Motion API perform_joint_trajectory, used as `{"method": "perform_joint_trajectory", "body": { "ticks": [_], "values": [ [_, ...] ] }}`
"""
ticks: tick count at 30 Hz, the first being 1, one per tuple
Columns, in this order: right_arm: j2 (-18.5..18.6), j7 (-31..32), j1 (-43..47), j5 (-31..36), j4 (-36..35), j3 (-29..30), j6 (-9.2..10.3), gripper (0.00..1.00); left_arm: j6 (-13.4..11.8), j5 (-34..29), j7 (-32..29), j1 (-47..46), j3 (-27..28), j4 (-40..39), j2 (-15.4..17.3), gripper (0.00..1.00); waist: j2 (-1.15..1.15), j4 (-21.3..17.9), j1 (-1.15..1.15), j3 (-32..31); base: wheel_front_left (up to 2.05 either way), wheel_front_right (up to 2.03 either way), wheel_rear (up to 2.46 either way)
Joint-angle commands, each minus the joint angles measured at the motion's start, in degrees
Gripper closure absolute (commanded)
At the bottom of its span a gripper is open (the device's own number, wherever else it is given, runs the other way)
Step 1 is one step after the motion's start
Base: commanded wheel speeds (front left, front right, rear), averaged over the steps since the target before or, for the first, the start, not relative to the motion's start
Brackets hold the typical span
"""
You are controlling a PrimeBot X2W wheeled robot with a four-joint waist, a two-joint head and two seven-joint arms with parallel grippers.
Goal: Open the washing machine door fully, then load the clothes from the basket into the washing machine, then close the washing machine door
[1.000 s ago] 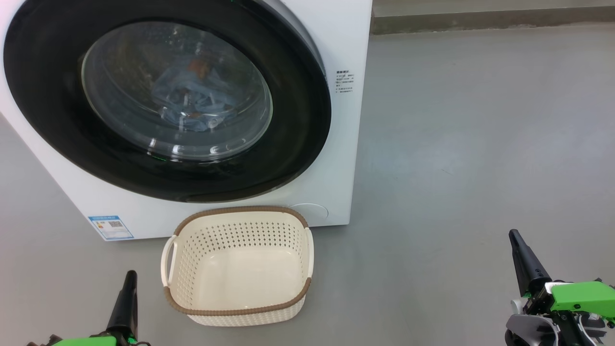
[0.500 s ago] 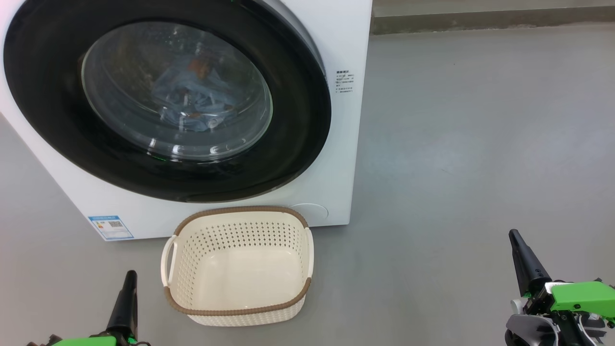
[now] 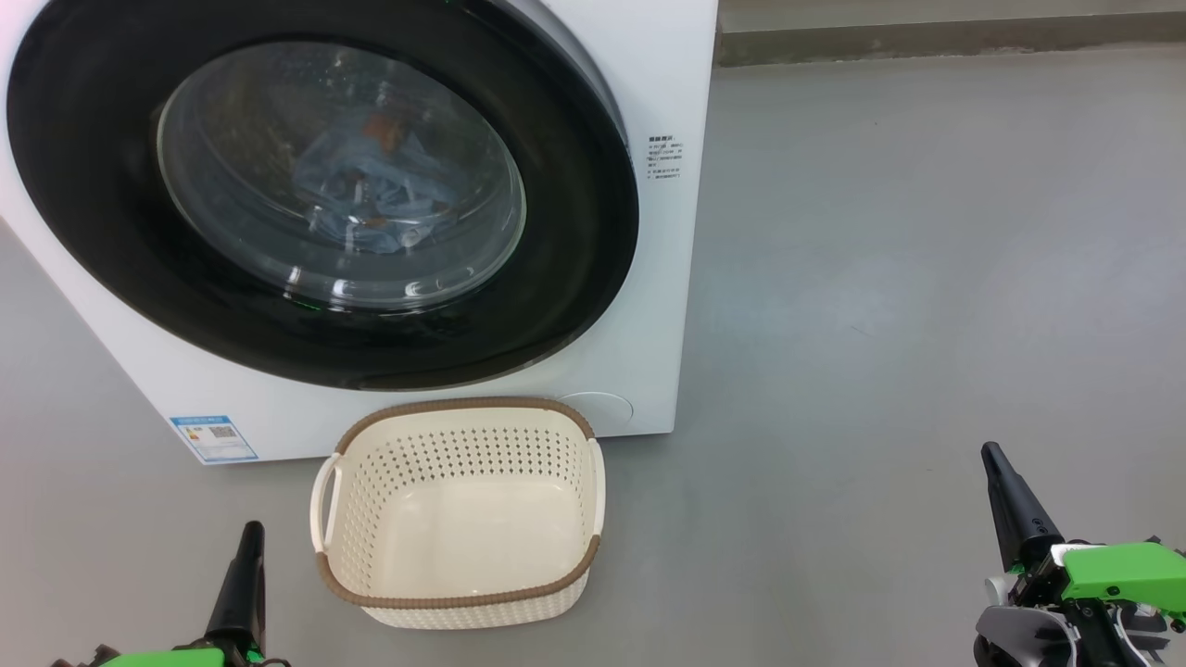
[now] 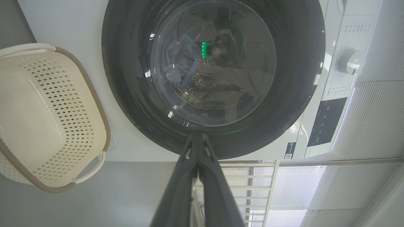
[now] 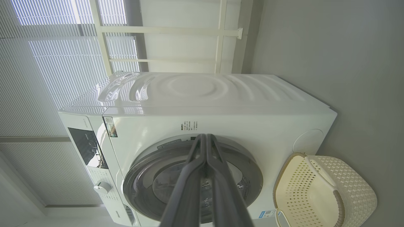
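Note:
The washing machine (image 3: 667, 278) stands at the upper left of the head view, its round black-rimmed door (image 3: 574, 278) closed flat against the white front. Light-blue clothes (image 3: 371, 190) with orange-brown marks lie inside the drum, seen through the glass; they also show in the left wrist view (image 4: 180, 63). The cream basket (image 3: 463, 602) sits on the floor in front of the machine with nothing in it. My left gripper (image 3: 250, 530) is shut at the lower left, beside the basket. My right gripper (image 3: 991, 451) is shut at the lower right, well away from both.
Bare grey floor (image 3: 927, 278) stretches to the right of the machine. A low grey ledge (image 3: 927, 37) runs along the back. Window blinds (image 5: 47, 63) and a white frame (image 5: 164, 30) stand behind the machine.

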State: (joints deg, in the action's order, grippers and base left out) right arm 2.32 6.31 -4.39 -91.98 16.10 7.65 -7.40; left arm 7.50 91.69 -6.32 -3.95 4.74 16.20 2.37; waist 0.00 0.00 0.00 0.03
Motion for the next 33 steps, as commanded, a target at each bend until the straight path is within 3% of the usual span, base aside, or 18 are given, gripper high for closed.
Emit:
{"method": "perform_joint_trajectory", "body": {
  "ticks": [1,33],
  "values": [
    [0.6,0.2,-2.2,-0.1,-1.7,-1.0,-0.09,1.00,0.0,0.4,-0.2,-2.7,1.9,-1.8,0.5,1.00,0.00,0.0,0.00,0.0,0.00,0.00,0.00],
    [0.6,0.2,-2.2,-0.1,-1.7,-1.0,-0.09,1.00,0.0,0.4,-0.2,-2.7,1.9,-1.8,0.5,1.00,0.00,0.0,0.00,0.0,0.00,0.00,0.00]
  ]
}}
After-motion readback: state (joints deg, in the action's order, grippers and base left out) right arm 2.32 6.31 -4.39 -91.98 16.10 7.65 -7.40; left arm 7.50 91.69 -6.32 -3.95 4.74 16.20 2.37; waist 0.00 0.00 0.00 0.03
